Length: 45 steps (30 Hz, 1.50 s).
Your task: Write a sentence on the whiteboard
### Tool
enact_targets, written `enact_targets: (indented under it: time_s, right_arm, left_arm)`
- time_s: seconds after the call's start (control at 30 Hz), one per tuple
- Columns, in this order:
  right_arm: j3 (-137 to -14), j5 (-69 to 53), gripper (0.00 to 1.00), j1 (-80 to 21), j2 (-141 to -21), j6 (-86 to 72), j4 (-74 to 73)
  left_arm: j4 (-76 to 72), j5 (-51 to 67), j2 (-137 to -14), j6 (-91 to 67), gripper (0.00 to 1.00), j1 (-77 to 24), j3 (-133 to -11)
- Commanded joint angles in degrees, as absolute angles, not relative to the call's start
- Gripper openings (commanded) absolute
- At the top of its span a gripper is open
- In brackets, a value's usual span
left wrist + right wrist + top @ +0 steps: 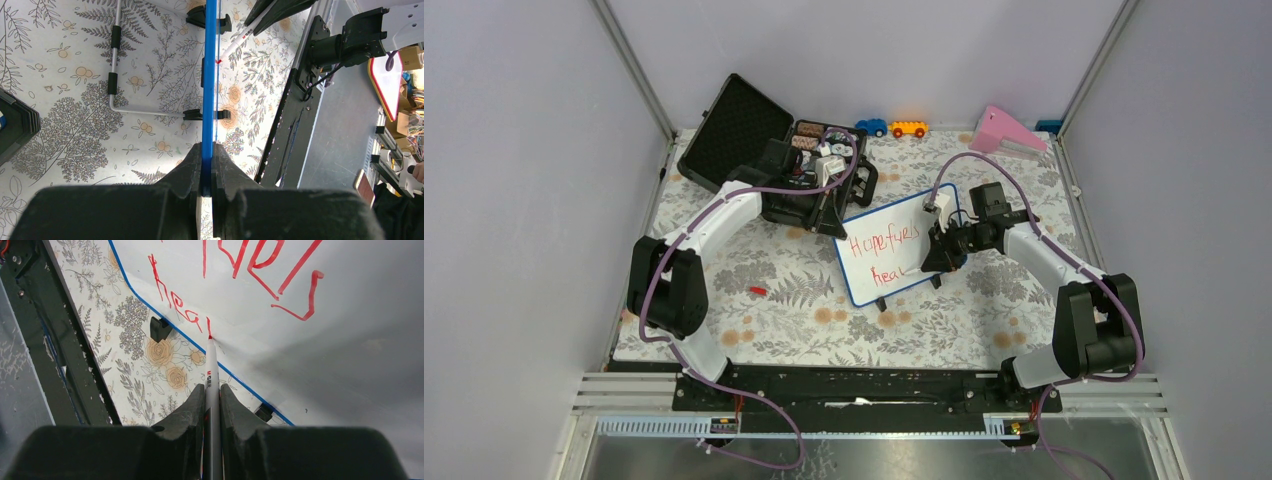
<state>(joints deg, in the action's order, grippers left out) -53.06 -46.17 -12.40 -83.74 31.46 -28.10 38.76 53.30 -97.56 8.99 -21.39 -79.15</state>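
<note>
Whiteboard (pixel 864 285) stands tilted on its black feet in the middle of the floral counter (pixel 764 270), its blue-framed edge pinched tight between the fingers of the left hand (pixel 206 167). The right hand (pixel 212 395) is pressed together on a white marker (pixel 212 365), whose red tip touches the board at the end of the second line. The sentence (pixel 884 243) is in red, and an open black case (pixel 734 130) lies just behind.

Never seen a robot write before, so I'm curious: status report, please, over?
Left end effector shut on whiteboard edge. Right end effector shut on marker, tip on board. Sentence unfinished: second line reads "heal". Nothing blocks the tip.
</note>
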Motion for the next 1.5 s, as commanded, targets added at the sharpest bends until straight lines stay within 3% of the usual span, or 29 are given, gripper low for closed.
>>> enact_targets:
  time_s: [0.0, 1.47]
  right_arm:
    - [-54.37, -46.28, 0.00, -13.00, -84.16, 32.75, -27.69]
    - [-59.10, -51.43, 0.00, -9.78, -82.25, 32.61, -32.26]
  left_arm:
    - [38.67, 51.82, -96.68, 10.90, 0.00, -22.68, -79.10]
    - [38.67, 51.88, -96.60, 10.90, 0.00, -22.68, -79.02]
